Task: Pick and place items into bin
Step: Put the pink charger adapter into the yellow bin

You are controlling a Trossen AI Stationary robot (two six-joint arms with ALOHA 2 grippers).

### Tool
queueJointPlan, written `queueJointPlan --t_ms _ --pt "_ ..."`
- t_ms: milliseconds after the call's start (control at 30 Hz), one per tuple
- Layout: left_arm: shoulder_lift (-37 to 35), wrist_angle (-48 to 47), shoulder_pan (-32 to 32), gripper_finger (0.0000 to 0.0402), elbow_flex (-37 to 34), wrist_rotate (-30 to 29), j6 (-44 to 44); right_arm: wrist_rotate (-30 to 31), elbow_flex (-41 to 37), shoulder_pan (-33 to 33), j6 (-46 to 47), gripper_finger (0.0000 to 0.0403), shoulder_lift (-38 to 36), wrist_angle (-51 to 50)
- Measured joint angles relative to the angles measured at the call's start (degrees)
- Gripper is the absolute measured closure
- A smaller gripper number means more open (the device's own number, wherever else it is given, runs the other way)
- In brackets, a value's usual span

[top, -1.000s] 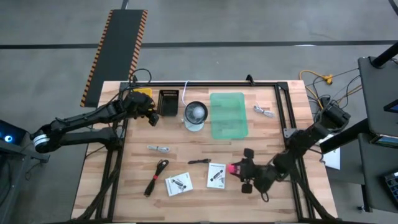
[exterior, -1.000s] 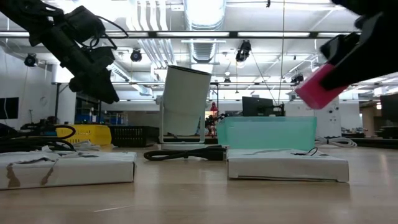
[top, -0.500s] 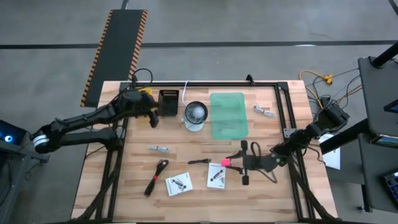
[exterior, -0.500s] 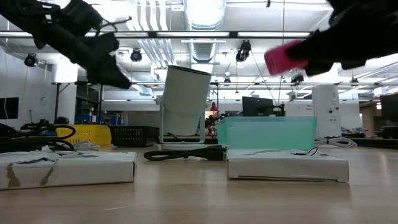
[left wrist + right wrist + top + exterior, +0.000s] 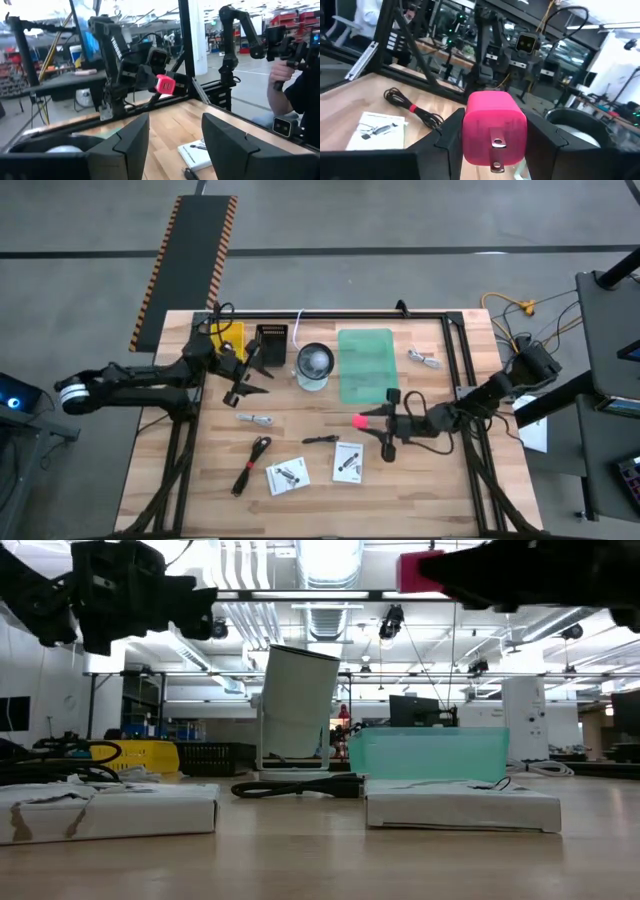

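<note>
My right gripper [image 5: 366,422] is shut on a pink block [image 5: 357,421] with two metal prongs, high above the table, near the near edge of the green bin [image 5: 367,365]. The block also shows in the low view [image 5: 418,570] and the left wrist view [image 5: 166,84]. My left gripper [image 5: 250,375] is open and empty, in the air left of the white cup [image 5: 314,366]. On the table lie two white packets [image 5: 288,476] [image 5: 348,461], a black cable [image 5: 252,463], a small black tool [image 5: 320,439] and silver pieces [image 5: 256,419] [image 5: 423,358]. My right gripper pinches the pink block by two opposite sides [image 5: 468,135] between its two fingers [image 5: 446,142]. The fingers lie level and point toward the table's left. The block is lifted clear of the table, its pronged face toward the wrist camera.
A black tray [image 5: 271,345] and a yellow object [image 5: 230,336] sit at the far left beside the cup. A black frame [image 5: 455,350] runs along the far and right sides. A person [image 5: 292,85] stands beyond the table.
My right gripper has risen with the pink block and gone from the near edge toward the far and left, up to the bin's near edge, tipping to level. My left gripper has shifted a little toward the near right and tipped up from pointing down to level.
</note>
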Motion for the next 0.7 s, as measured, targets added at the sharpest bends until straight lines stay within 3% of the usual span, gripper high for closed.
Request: queueJointPlan --t_ms 133,333,700 --pt "4.6 6.6 -0.1 0.0235 1.1 -0.2 2.6 -2.7 0.4 -3.3 2.7 0.0262 -0.1 -1.3" --pt "10.8 7.1 -1.4 0.0231 3.4 -3.2 2.5 -3.1 0.4 -5.3 3.3 0.0262 -0.2 -2.2" --pt "20.0 11.6 -6.4 0.0154 6.6 -8.3 4.3 -3.3 1.1 -5.2 3.3 0.0261 -0.2 -2.3"
